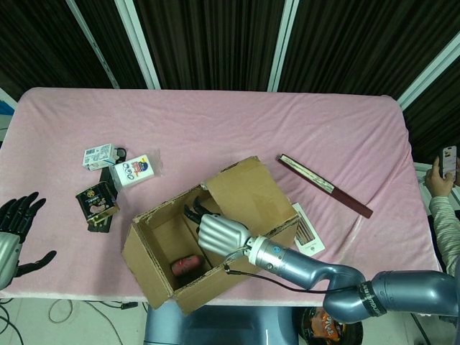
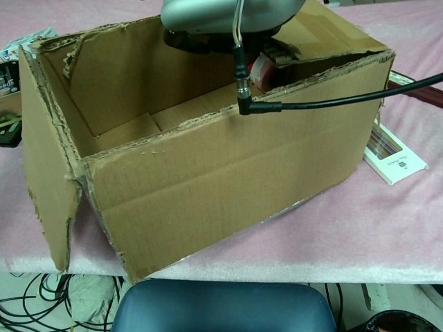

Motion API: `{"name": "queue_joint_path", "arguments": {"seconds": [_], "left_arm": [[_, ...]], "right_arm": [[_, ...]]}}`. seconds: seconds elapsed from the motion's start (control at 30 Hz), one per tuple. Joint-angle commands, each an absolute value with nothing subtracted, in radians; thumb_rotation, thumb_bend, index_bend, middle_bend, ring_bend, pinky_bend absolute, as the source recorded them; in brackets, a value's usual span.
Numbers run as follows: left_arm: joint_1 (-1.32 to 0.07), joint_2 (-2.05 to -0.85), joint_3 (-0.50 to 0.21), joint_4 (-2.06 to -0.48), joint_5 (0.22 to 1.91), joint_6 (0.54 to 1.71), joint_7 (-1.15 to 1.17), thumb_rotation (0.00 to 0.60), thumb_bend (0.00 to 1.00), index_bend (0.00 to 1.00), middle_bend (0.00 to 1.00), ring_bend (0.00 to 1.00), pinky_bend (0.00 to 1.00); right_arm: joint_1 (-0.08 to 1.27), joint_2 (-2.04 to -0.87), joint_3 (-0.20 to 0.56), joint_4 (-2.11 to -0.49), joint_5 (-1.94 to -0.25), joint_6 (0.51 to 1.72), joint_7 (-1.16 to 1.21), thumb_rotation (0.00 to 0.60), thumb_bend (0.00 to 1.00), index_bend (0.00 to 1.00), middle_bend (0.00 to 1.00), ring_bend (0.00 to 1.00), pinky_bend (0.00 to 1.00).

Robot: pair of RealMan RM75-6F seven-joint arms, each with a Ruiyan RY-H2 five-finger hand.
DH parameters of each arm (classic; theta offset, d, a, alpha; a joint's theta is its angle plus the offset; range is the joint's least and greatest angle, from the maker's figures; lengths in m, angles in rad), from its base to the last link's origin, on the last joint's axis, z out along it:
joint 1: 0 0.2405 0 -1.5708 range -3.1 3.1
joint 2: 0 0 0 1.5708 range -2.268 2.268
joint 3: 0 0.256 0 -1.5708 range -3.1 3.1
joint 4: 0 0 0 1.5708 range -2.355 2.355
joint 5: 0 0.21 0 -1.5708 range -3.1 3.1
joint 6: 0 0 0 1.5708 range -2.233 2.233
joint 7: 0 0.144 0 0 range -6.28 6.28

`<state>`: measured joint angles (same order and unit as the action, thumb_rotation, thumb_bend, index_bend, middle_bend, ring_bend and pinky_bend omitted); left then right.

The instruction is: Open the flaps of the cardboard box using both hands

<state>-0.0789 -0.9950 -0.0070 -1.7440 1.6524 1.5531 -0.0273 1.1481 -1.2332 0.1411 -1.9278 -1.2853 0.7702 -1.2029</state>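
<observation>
Cardboard box [image 1: 208,230] sits near the front edge of the pink-covered bench [image 1: 215,122], turned at an angle, top open. One flap [image 1: 248,195] at the box's far right end lies folded inward over the opening; a torn side flap [image 2: 52,207] at the box's left end hangs down, seen in the chest view.

Right robot hand [image 1: 219,231] is over the open top of the box, its dark fingers [image 1: 192,213] pointing into the interior toward the far wall. Whether they grip anything cannot be told; the chest view shows the underside of the hand [image 2: 221,17] and a red-and-white object just below it at the box rim. A black cable [image 2: 332,102] from the wrist runs across the near wall of the box.

Left robot hand [image 1: 16,228] is well to the left of the box, over the bench, fingers spread, holding nothing.

Inside the box: a reddish object [image 1: 185,264] on the floor near the near wall.

Left of the box: a small white carton [image 1: 99,155], a white packet [image 1: 134,170], a dark packet [image 1: 96,201]. Right of the box: a long dark flat stick-like case [image 1: 325,185] and a white card with stripes [image 1: 305,230], the card just beside the box corner.
</observation>
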Motion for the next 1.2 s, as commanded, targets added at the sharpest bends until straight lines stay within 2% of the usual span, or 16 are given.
{"name": "queue_joint_path", "arguments": {"seconds": [0.03,0.5,0.77,1.2], "left_arm": [[-0.079,-0.994,-0.006,-1.746,1.654,1.554,-0.03,0.6,0.13,0.0,0.0,0.0,0.05],[-0.078,-0.99,0.0,-1.75,1.671,1.565,-0.044,0.6,0.13,0.0,0.0,0.0,0.05],[-0.078,-0.989,0.001,-1.749,1.671,1.566,-0.048,0.6,0.13,0.0,0.0,0.0,0.05],[-0.078,-0.99,0.002,-1.747,1.666,1.563,-0.047,0.6,0.13,0.0,0.0,0.0,0.05]], "right_arm": [[1.156,-1.215,0.138,-1.947,-1.264,0.793,-1.239,0.6,0.53,0.47,0.54,0.12,0.23],[1.181,-1.141,0.135,-2.003,-1.176,0.879,-1.372,0.6,0.51,0.37,0.5,0.12,0.23],[1.202,-1.123,0.129,-2.01,-1.117,0.911,-1.423,0.6,0.5,0.36,0.47,0.12,0.23],[1.211,-1.091,0.11,-1.976,-1.041,0.976,-1.478,0.6,0.43,0.25,0.32,0.06,0.22]]}}
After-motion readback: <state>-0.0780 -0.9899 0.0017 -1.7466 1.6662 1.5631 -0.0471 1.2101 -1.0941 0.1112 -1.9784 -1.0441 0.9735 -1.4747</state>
